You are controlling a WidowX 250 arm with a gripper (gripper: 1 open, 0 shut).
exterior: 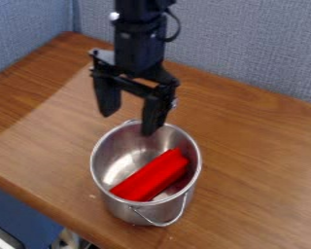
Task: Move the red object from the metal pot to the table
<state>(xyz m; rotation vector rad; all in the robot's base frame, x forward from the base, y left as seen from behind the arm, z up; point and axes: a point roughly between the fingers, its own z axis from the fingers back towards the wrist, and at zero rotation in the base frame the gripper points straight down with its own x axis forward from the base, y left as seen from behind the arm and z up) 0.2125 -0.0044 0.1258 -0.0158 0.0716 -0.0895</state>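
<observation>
A bright red block point(155, 177) lies slanted inside the shiny metal pot point(109, 156), which stands on the brown wooden table point(249, 136) near its front edge. My gripper point(129, 113) hangs pointing down just above the pot's far rim, slightly left of its centre. The two black fingers point(102, 97) stand wide apart, open, with nothing between them. The pot's thin wire handle point(155, 222) hangs down at the front.
A blue-grey wall panel point(262, 39) rises behind the table. The table's front edge point(42, 199) runs diagonally close to the pot, with a drop beyond it. Bare wood lies to the left and right of the pot.
</observation>
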